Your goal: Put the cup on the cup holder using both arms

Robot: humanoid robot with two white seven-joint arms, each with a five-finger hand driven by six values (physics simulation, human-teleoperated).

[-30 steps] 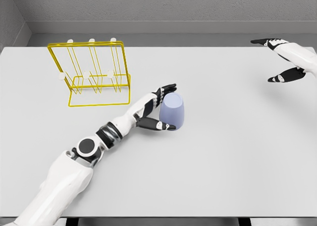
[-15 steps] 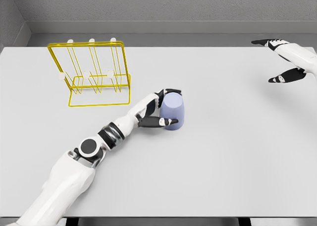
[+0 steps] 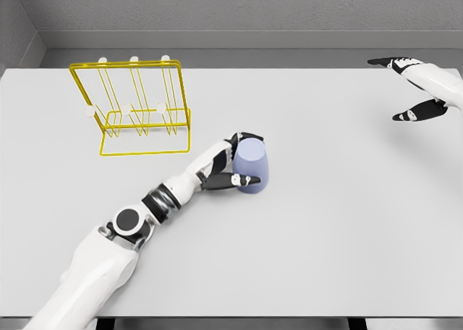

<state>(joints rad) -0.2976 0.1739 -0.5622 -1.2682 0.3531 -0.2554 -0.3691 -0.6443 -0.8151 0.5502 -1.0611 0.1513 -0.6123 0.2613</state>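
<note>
- The cup (image 3: 252,166) stands upside down on the table (image 3: 347,221), just right of and nearer than the rack (image 3: 134,107).
- The left hand (image 3: 230,163) wraps the cup's side, fingers curled around it.
- The right hand (image 3: 419,90), far right of the rack, is spread and holds nothing.
- The cup looks light, rigid and smooth; gripping mid-wall seems safest against slipping.

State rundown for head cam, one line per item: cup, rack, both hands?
cup: standing on the table, wider end down, gripped by the left hand.
cup holder: yellow wire rack, upright on the table, no cup on its pegs.
left hand: fingers wrapped around the cup's side.
right hand: fingers spread, holding nothing, raised at the far right, away from the cup.
table: white, carries the cup and the rack.
</note>
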